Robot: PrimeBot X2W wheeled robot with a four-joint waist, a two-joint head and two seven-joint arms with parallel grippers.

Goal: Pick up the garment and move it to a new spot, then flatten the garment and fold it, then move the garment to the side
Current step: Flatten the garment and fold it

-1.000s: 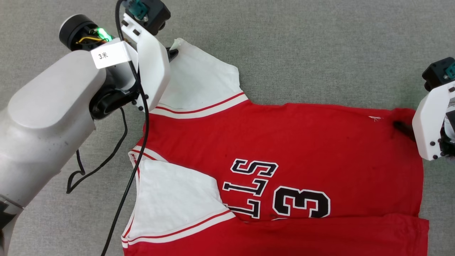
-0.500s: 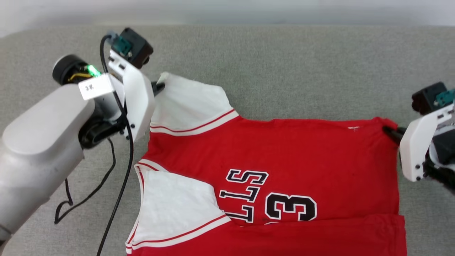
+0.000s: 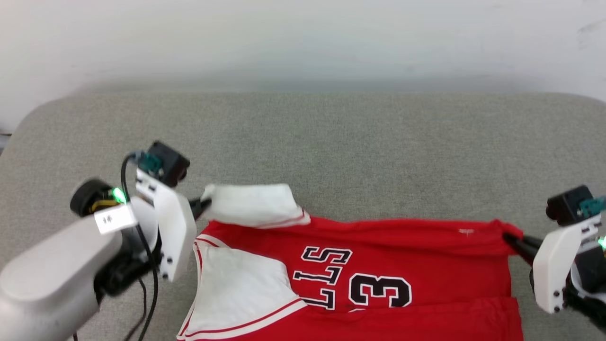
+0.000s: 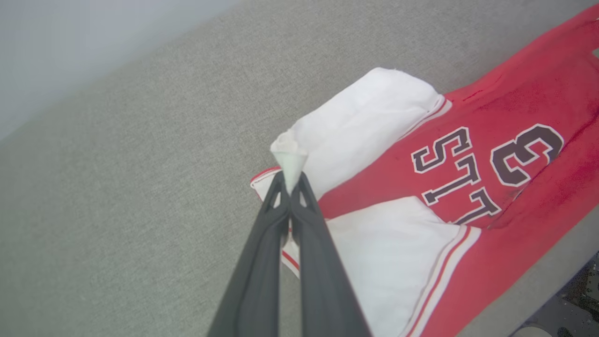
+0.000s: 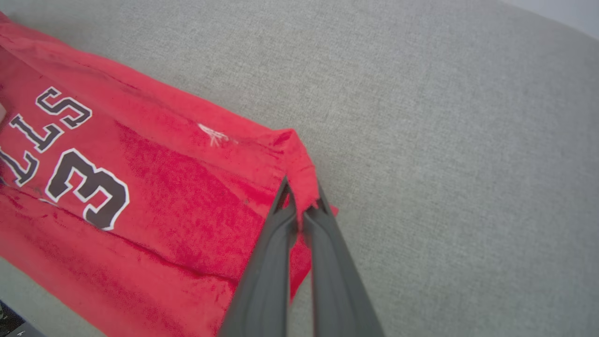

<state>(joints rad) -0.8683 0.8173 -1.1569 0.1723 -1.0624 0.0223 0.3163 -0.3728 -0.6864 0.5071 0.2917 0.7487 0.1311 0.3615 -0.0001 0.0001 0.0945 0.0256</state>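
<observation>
Jaws pinched tight both sides: left gripper [image 4: 290, 182] nips the white sleeve tip [image 4: 289, 152] of the red jersey [image 3: 402, 246], right gripper [image 5: 302, 208] clamps its red hem corner [image 5: 298, 164]. Jersey lies across the grey fabric surface [image 3: 331, 137].

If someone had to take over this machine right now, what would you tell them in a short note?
Garment: spread on the grey surface.
Left gripper: shut on its far white sleeve tip.
Right gripper: shut on its far hem corner.
Done: both grips set.
Left: fold, then move aside.
</observation>
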